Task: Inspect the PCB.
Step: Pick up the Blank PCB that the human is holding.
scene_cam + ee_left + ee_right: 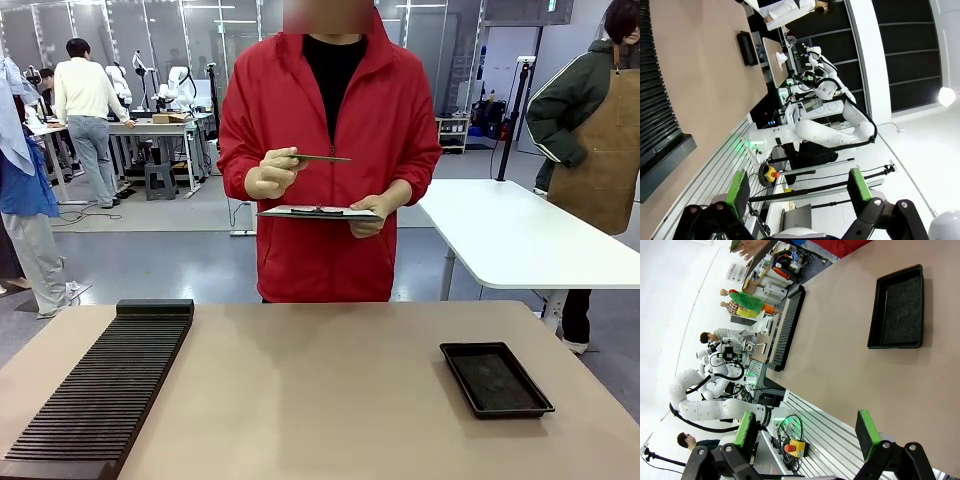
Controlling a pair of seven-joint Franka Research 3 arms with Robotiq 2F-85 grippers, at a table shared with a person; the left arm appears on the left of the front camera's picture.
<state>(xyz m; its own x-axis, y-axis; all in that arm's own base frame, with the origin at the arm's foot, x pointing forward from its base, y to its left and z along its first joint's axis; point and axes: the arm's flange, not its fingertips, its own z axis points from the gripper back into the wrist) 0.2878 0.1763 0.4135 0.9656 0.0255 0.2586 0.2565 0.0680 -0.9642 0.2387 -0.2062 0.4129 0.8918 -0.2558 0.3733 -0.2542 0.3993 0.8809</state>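
PCB, thin flat green circuit board (pixel 322 158), edge-on in person's hand (pixel 270 177) | likely light, stiff, fragile: grip by edges | left gripper (pixel 797 184), right gripper (pixel 806 426): jaws wide apart, empty

Red jacket (pixel 400 130), black ribbed rack (pixel 100 390), black tray (pixel 495 378), tan table (pixel 320 400), green-padded left pincer (pixel 797 176).

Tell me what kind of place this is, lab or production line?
Probably a robotics lab or test workshop: a long black ribbed rack and shallow black rectangular tray on a tan worktable, a red emergency-stop button on a yellow box, and a person holding a thin green PCB.
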